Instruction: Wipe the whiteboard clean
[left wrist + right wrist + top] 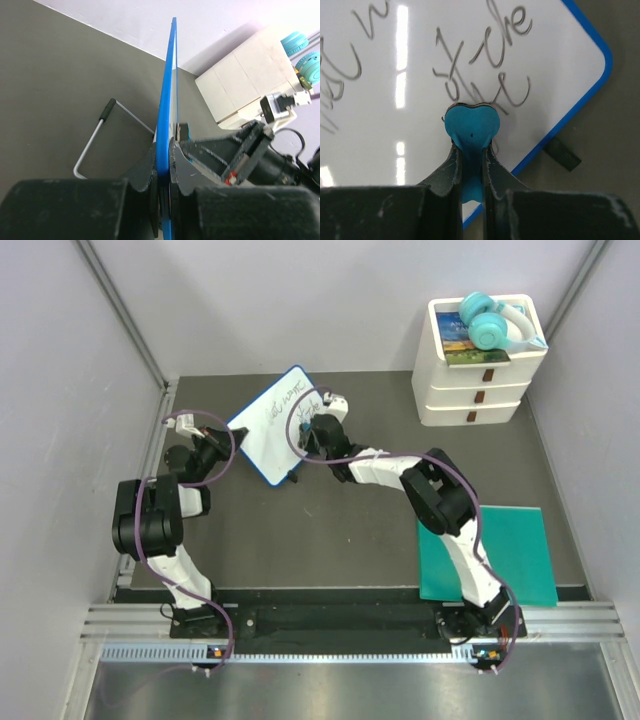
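Barely started, I'd say. Left fingers (176,157) are clamped on the blue edge of the whiteboard (167,75), which sits right between them. Right fingers (490,167) are pinched shut on a blue eraser (470,125), pressed to the board just ahead. Nearly all the writing's left to wipe.

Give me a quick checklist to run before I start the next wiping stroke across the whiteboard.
1. Is the left pincer clamped on the whiteboard rim: ok.
2. Is the right pincer shut on the blue eraser: ok.
3. Is the eraser at the board face, just below the writing: ok. Firm contact: cannot tell.
4. Is the board clean: not ok, writing covers it.
5. Is the sweep path free of the white drawers: ok, they stand apart from the board.
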Controlling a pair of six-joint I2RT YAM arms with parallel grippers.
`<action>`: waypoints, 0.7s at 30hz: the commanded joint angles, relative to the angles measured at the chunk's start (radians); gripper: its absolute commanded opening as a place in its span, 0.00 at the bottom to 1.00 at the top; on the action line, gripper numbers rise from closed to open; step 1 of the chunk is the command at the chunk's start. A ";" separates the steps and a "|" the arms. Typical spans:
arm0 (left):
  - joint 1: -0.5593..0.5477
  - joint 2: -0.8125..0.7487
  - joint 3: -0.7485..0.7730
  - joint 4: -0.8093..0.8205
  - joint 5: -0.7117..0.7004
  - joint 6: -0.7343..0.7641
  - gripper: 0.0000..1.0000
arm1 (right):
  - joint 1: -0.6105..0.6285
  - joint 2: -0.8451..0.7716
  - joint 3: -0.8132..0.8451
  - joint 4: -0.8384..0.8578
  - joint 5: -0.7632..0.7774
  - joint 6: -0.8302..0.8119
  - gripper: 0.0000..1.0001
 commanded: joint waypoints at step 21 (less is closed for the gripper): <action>0.001 0.037 -0.025 -0.048 0.026 0.114 0.00 | 0.197 -0.015 -0.018 0.002 -0.205 -0.076 0.00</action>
